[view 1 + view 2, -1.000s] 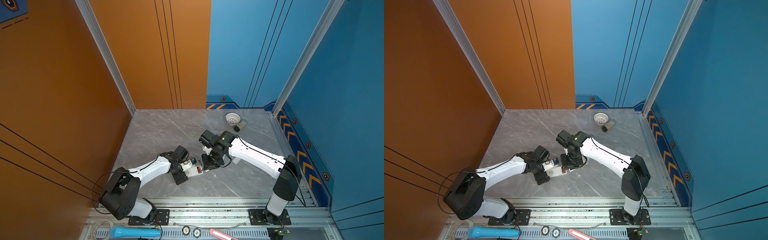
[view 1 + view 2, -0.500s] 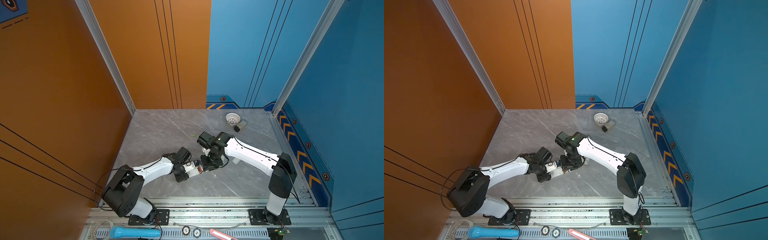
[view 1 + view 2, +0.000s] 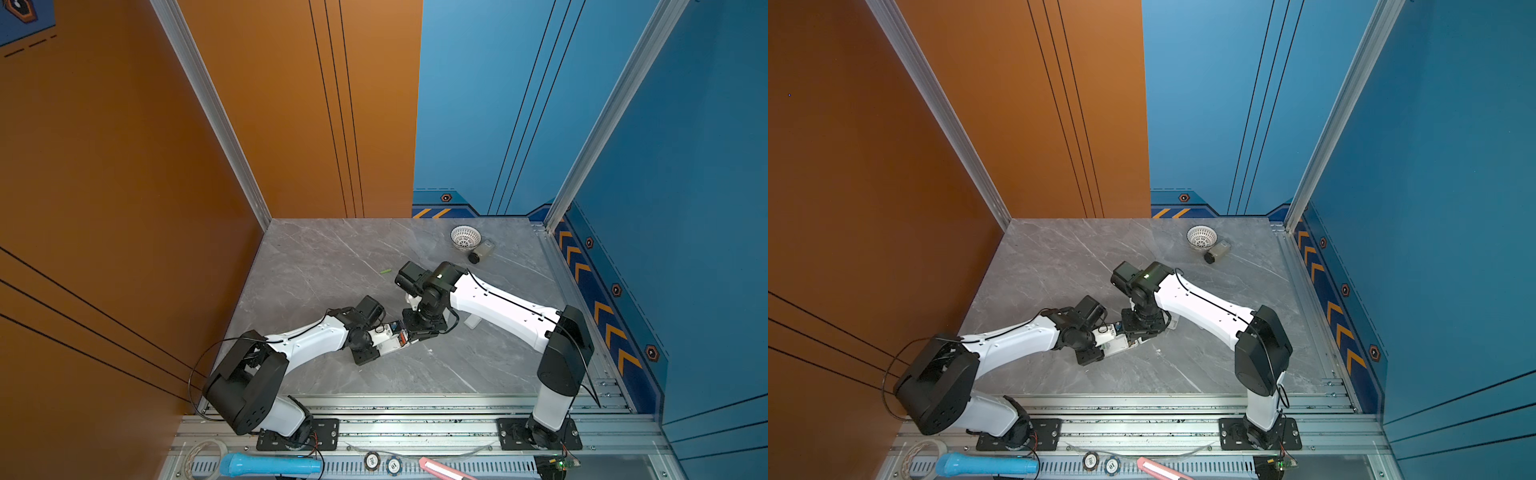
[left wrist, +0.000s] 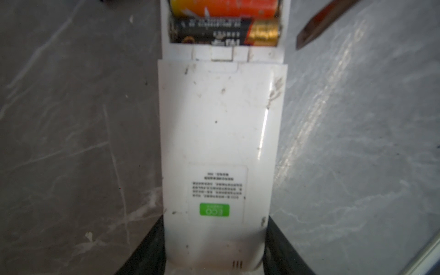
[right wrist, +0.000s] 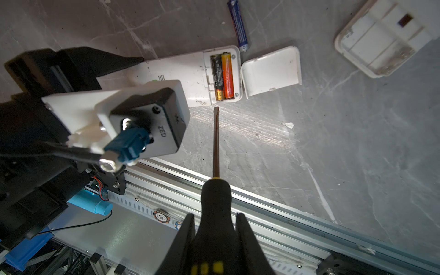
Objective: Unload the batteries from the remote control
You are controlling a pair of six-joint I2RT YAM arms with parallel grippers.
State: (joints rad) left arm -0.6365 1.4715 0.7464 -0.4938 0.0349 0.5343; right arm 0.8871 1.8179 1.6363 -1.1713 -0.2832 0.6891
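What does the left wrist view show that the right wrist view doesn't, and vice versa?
Left wrist only: the full printed label on the back of the remote. Right wrist only: the bluish battery on the table, the loose white cover, and the right pincer gripping the screwdriver by its handle. Both: the orange battery and black-and-gold battery seated in the remote, and the screwdriver's tip.

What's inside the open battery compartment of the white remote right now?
In the compartment of the white remote, two lie side by side: a black-and-gold battery and an orange battery. Whatever is beneath them is hidden.
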